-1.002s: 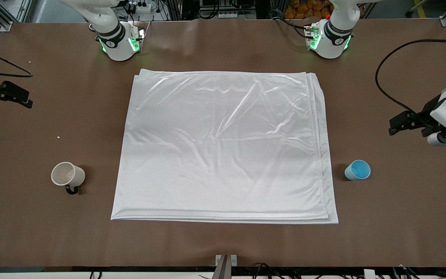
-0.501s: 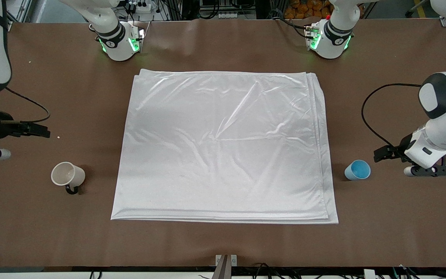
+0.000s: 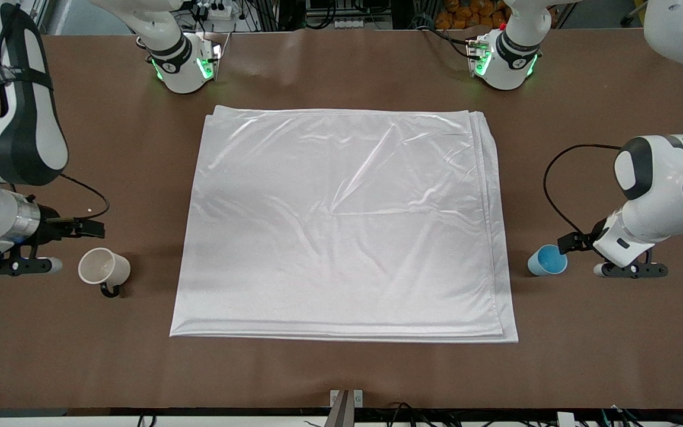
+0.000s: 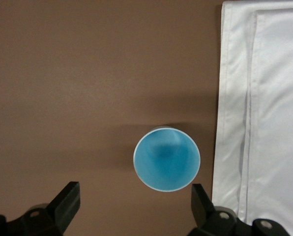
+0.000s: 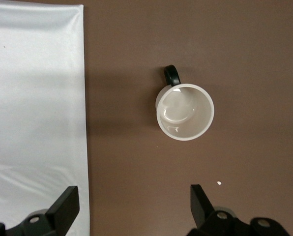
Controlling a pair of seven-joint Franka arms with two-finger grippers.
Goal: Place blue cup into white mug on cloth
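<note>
A folded white cloth (image 3: 341, 225) lay on a brown table (image 3: 341, 373). The left gripper (image 3: 567, 242) hung open over the blue cup (image 3: 547, 260) beside the cloth. The right gripper (image 3: 89, 228) hung open near the white mug (image 3: 103, 268) beside the cloth.

the blue cup (image 4: 166, 159) stands upright on the brown desk (image 4: 77, 73), seen straight down its mouth a little below the middle of the frame, its inside a brighter blue with a thin pale rim. the left tool (image 4: 134, 206) shows along the bottom edge with its jaws spread wide, one dark fingertip (image 4: 68, 196) at lower left and the other at lower right, both apart from the cup. the cloth (image 4: 269, 113) fills the right side of the frame, its folded layers stepped along the edge, just beside the cup without touching it
</note>
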